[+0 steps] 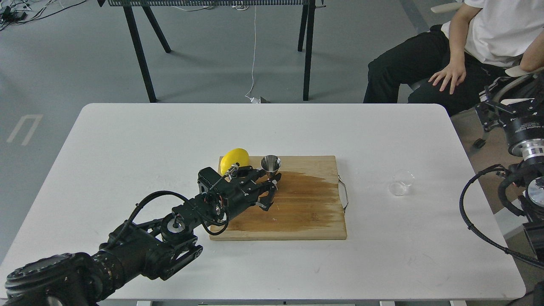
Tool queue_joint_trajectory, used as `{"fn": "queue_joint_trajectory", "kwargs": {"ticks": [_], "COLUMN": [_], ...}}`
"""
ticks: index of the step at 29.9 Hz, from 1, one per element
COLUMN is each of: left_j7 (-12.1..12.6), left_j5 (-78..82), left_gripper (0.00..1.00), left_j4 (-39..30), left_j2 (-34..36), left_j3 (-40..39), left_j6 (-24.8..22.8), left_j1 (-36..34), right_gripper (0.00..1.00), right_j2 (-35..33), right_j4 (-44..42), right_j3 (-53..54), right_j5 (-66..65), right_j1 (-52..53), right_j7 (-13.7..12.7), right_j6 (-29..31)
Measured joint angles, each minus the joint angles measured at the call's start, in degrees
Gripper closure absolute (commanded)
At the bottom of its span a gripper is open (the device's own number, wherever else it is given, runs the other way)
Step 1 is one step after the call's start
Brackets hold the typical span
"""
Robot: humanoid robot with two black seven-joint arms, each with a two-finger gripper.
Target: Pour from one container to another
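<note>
Steel shines at the middle of the frame: the jigger (270, 165) stands upright on the far edge of the wooden cutting board (297, 212), just right of a lemon (234, 160). The left gripper (272, 192) is beside its base — its jaws are spread, one finger near the jigger's foot and one lower over the board, holding nothing. I judge it is placed there to steady or take the jigger. The clear glass cup (401, 182) sits alone on the white table (127, 148), right of the board and well apart from it — probably kept for the right arm, whose gripper is held up at the right edge of the frame.
</note>
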Motion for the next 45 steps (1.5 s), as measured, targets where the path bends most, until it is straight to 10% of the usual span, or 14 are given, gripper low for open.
{"fn": "queue_joint_trajectory", "kwargs": {"ticks": [4, 16, 28, 39, 45], "left_j7": [-0.1, -0.94, -1.34, -11.47, -12.51], "left_j5": [0.0, 0.0, 0.0, -24.48, -53.56], "left_gripper": [0.26, 0.22, 0.23, 0.17, 0.02], "left_j4": [-0.23, -1.96, -21.97, -26.7, -27.31], "left_j2": [0.0, 0.57, 20.53, 30.12, 28.42], "left_j3": [-0.04, 1.65, 1.43, 0.56, -3.24], "left_j6": [0.05, 0.71, -1.14, -4.79, -12.55], "left_j1": [-0.07, 1.45, 5.55, 3.76, 1.95], "right_gripper": [0.0, 0.0, 0.0, 0.0, 0.0], "right_j2": [0.0, 0.0, -2.8, -8.26, -8.36], "right_j4": [0.0, 0.0, -1.05, -1.4, 8.13], "right_j3": [0.0, 0.0, -0.29, -0.23, -0.28], "right_j5": [0.0, 0.0, -0.11, 4.75, 13.39], "right_j1": [0.0, 0.0, -0.26, -3.97, -12.74], "right_j7": [0.0, 0.0, -0.36, -2.07, -2.55], "right_j6": [0.0, 0.0, 0.0, 0.0, 0.0]}}
